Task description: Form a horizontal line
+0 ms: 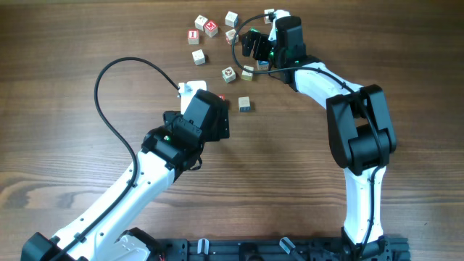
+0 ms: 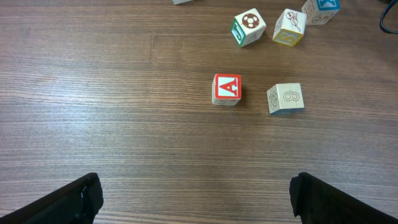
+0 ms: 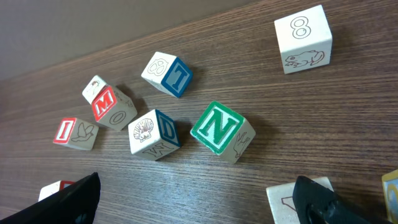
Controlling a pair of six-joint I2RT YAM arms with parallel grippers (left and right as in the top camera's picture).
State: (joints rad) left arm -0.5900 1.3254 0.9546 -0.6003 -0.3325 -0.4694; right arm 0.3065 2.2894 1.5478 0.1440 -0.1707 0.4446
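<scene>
Overhead, my left gripper [image 2: 199, 202] nearly hides the red A cube [image 2: 226, 89]; its wrist view shows it just beside a pale 8 cube [image 2: 285, 98], mid table [image 1: 72, 43]. Its jaws and my right gripper's [image 3: 199, 202] are spread wide.

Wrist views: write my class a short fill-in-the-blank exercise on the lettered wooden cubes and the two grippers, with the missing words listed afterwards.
1. In the left wrist view, the small wooden cube with a red face shows the letter ___.
2. In the right wrist view, the wooden cube with a green face shows the letter ___.
3. At the upper right of the right wrist view, the white wooden cube bears an 8 above a drawing of a ___.
4. The left gripper and the right gripper are both ___, holding nothing.

Missing words: A; N; frog; open.
</scene>
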